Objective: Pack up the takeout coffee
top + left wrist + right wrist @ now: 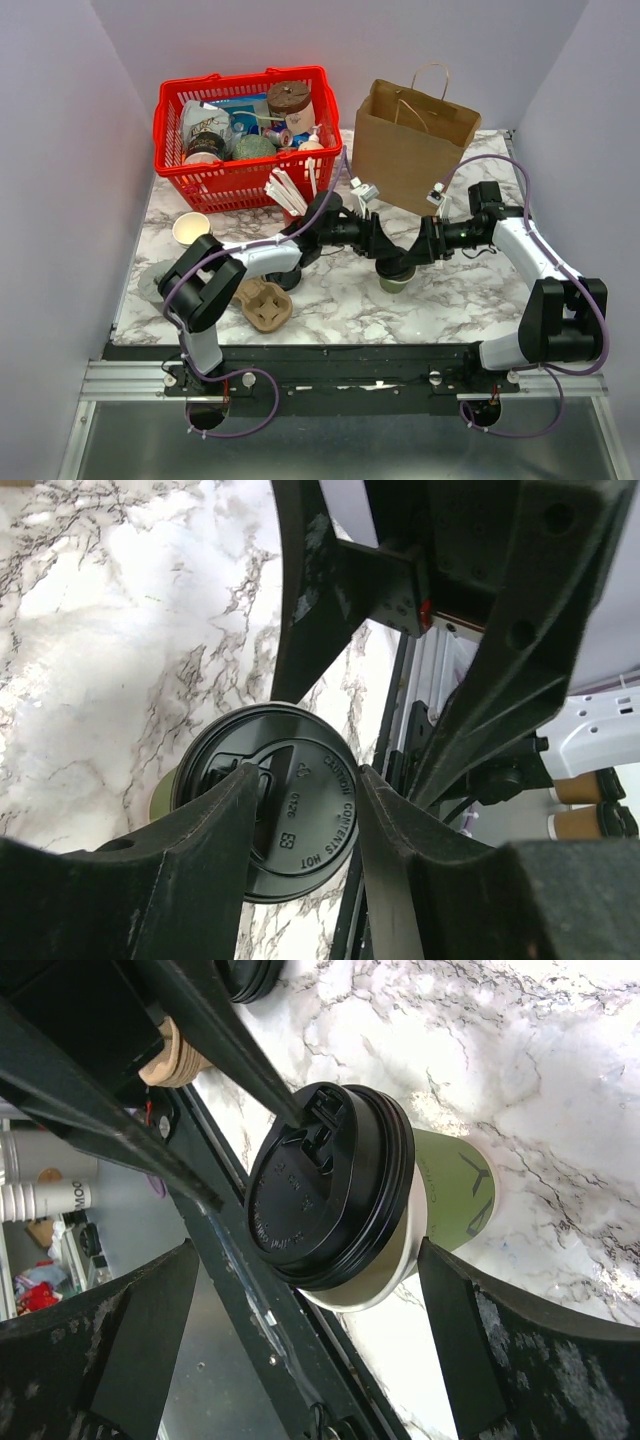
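On the marble tabletop (340, 305), the left fingers (200, 850) stood narrowly apart, tips against the black lid of the takeout coffee (340, 1190). Whether they pinched it could not be told. The right fingers (500, 1360) spread wide on either side of the upright cup, clear of it. The cup stood mid-tabletop, in front of a brown paper bag (405, 145). A red basket (240, 80) sat at the back left.
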Available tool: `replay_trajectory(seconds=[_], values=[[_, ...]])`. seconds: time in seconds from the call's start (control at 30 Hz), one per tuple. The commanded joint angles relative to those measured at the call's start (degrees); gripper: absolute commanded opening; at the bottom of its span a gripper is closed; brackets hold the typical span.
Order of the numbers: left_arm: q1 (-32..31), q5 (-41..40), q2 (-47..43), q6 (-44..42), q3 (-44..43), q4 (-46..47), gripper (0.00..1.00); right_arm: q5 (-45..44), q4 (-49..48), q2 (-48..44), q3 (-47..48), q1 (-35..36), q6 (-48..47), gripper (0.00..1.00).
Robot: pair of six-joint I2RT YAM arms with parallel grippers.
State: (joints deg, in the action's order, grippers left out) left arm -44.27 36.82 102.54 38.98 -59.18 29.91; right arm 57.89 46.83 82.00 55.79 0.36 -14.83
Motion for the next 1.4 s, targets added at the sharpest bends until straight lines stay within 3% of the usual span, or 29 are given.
replay_trajectory(seconds=[0.0,0.37,1.37], values=[[0.59,1.41,-3.84,-1.8,-2.25,-1.17,0.52,0.82,1.07,0.71,0.81,-0.1,-0.29,1.0],[1.56,-10.8,-4.9,-10.15,-0.68,-17.07,0.54,0.91,1.07,1.24,1.25,-0.1,-0.82,1.0],[-0.55,-4.03,-2.43,-4.71,-0.85,-10.05,0.54,1.7,0.98,3.26,3.01,-0.1,-0.9,1.0]])
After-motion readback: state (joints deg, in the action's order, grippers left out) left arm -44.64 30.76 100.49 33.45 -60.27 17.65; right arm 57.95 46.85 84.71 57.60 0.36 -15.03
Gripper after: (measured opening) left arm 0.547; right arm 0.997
